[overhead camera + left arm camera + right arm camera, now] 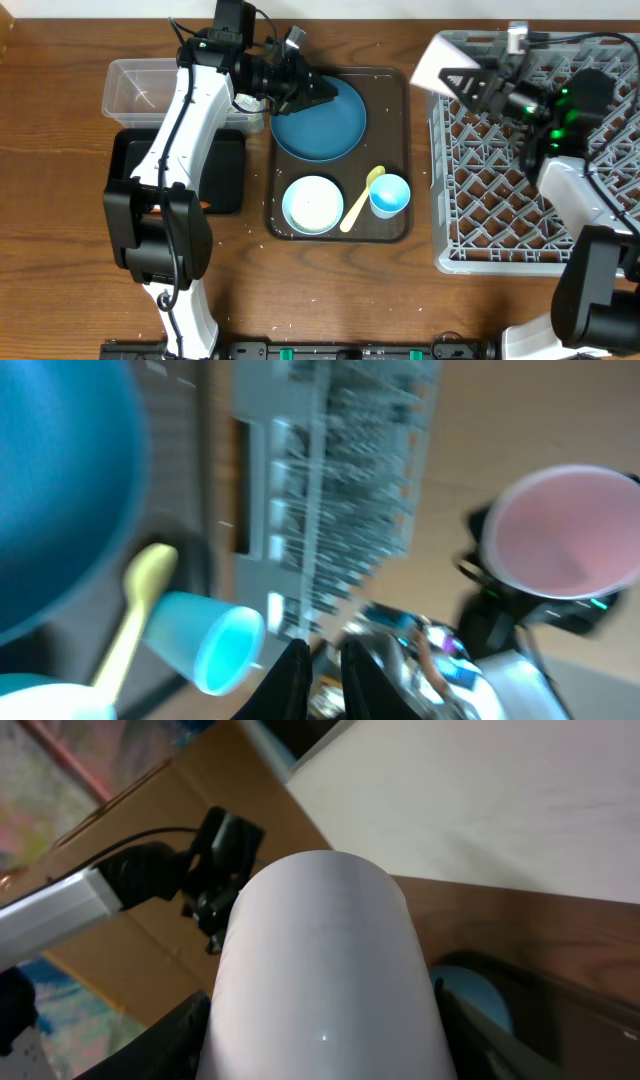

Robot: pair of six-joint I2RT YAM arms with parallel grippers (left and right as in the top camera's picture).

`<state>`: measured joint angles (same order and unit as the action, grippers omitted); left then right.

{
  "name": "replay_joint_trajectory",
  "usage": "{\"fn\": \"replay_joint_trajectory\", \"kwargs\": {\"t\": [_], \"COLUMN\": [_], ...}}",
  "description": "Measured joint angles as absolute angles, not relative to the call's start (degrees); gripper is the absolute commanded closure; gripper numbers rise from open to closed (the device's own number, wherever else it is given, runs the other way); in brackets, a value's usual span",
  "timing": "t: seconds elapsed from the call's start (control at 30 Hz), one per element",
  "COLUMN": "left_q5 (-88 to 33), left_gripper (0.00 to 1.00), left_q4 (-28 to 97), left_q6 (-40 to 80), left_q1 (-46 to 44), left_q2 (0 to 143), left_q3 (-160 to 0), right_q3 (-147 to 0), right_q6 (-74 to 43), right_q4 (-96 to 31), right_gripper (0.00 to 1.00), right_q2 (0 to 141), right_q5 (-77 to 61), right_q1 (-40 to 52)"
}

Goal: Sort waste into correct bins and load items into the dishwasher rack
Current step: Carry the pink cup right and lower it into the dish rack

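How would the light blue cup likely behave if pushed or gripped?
The light blue cup stands upright, mouth up, and looks like thin plastic: probably light and easily tipped. Its round wall would likely roll if toppled. The pale yellow spoon lies right beside it, so a push may shift both.

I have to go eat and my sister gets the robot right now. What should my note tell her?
Right end effector: shut on the pale pink cup, held over a corner of the dishwasher rack.
Left end effector: at the blue plate's rim; nearly shut.
On the brown tray: plate, white bowl, yellow spoon, light blue cup.
Clear tub and black tray sit on the far side from the rack.
Done: no dish shows in the rack yet.
Left: the cup, then the other four. I can't make out the waste, so check the bins.
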<state>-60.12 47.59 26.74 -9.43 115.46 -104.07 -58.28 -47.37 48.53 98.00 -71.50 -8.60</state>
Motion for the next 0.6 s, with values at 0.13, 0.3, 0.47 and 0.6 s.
{"fn": "replay_joint_trajectory", "kwargs": {"t": [0.13,0.3,0.47,0.6], "left_q5": [-51.9,-42.0,-35.0,-30.2], "left_gripper": [0.85,0.84,0.83,0.83], "left_q4": [47.6,47.6,48.0,49.7], "left_q6": [26.7,26.7,26.7,26.7], "left_q1": [-9.4,-9.4,-9.4,-9.4], "left_q2": [115.5,115.5,115.5,115.5], "left_q3": [-104.1,-104.1,-104.1,-104.1], "right_q3": [-58.3,-58.3,-58.3,-59.4], "right_q6": [-44.5,-38.5,-34.0,-30.9], "right_q4": [41.4,30.9,26.1,18.7], "right_gripper": [0.47,0.50,0.49,0.49], "right_q2": [98.0,98.0,98.0,98.0], "right_q5": [-70.8,-65.2,-57.7,-52.0], "right_q1": [-10.8,-12.2,-13.6,-16.0]}}
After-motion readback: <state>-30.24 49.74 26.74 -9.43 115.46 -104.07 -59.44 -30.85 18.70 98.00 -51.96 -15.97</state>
